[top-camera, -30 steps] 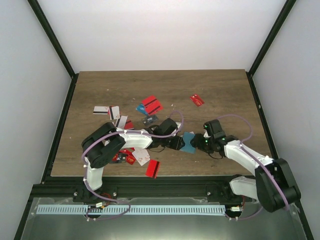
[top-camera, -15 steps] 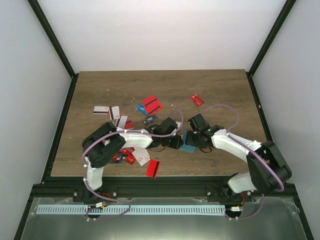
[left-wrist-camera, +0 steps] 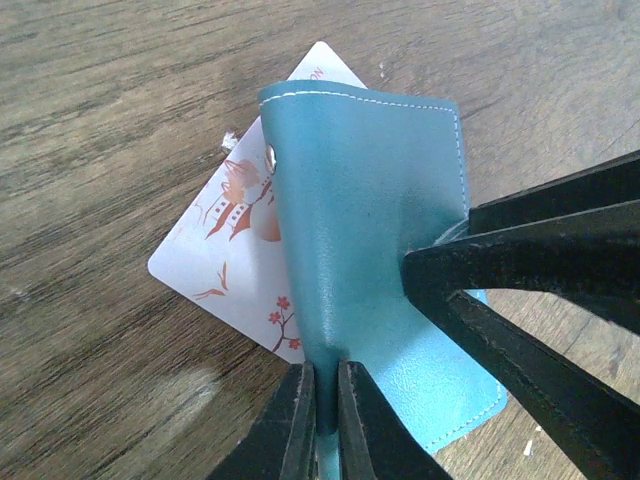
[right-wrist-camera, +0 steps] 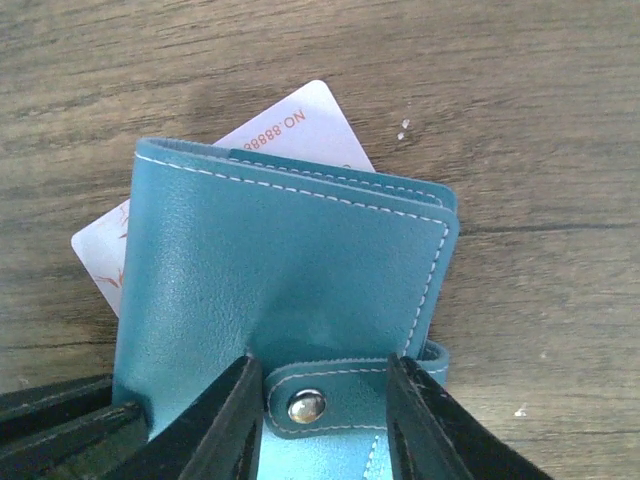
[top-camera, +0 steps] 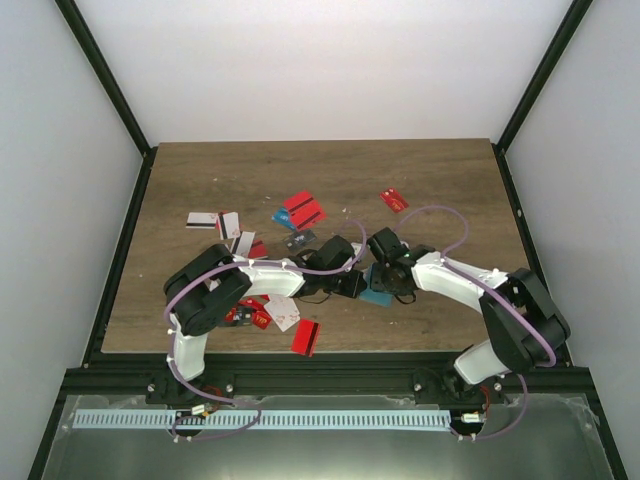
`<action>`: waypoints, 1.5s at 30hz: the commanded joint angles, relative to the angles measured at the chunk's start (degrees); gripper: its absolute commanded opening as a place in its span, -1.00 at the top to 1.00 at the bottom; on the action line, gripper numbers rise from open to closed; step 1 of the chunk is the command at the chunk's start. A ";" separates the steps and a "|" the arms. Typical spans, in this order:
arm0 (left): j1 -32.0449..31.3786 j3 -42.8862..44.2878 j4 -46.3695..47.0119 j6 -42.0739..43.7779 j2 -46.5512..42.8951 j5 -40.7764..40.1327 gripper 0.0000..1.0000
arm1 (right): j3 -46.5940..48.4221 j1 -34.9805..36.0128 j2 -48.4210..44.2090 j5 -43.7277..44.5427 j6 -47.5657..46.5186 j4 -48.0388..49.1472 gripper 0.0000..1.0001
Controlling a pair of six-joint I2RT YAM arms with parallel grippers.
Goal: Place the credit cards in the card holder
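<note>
Pinching the card holder [left-wrist-camera: 370, 250], left fingers [left-wrist-camera: 290, 430]; right fingers [right-wrist-camera: 225, 420] spread astride its tab [right-wrist-camera: 350, 385], white card [left-wrist-camera: 230, 250] beneath.

Teal card holder [right-wrist-camera: 290, 260] with white stitching, white card [left-wrist-camera: 215, 255] printed red-brown.

The left gripper [left-wrist-camera: 322, 392] has its two black fingers pinched close on a fold of the teal card holder [left-wrist-camera: 370, 220], which rises from between them and lies partly open on the wooden table [left-wrist-camera: 110, 90]. A white card [left-wrist-camera: 235, 245] with red flower marks lies flat under the holder, one corner poking out past the holder's stitched far edge and another pointing away across the bare wood. From the other side the right gripper's black fingers [left-wrist-camera: 520, 250] reach in, spread apart, their tips touching the holder's teal skin.
</note>
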 commanded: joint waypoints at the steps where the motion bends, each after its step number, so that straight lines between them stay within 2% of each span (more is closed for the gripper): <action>1: 0.72 -1.42 0.05 0.07 -1.19 -0.52 0.85 | 1.41 0.42 0.48 3.16 1.07 -3.58 0.33; 5: 1.05 -2.07 0.54 -0.10 -1.76 -0.60 0.86 | 1.02 0.43 1.18 3.28 1.08 -3.93 0.36; 9: 1.35 -2.34 0.41 -0.19 -1.98 -1.08 0.89 | 0.97 0.41 1.18 3.75 1.08 -4.28 0.49; 18: 2.12 -2.72 -0.40 -0.49 -1.96 -2.29 0.92 | 1.24 0.47 -2.12 5.42 1.57 -6.49 0.98; 26: 2.26 -3.07 0.14 -0.46 -2.67 -2.11 0.90 | -1.36 0.44 -7.85 5.61 3.17 -7.28 0.99; 29: 2.25 -3.40 0.28 0.04 -4.25 -2.04 0.72 | -2.78 0.42 -11.95 3.59 3.62 -5.40 0.99; 36: 1.14 -3.30 -6.25 3.55 -12.52 -8.78 -0.02 | -4.10 0.39 -20.54 -1.46 2.15 -0.59 0.99; 42: 0.66 -5.48 -6.69 7.53 -17.39 -9.89 -0.26 | -3.94 0.33 -23.94 -3.48 1.11 1.59 0.99; 45: 0.72 -5.62 -6.95 9.61 -17.32 -9.91 -0.31 | -3.84 0.33 -24.42 -3.90 0.92 2.42 0.99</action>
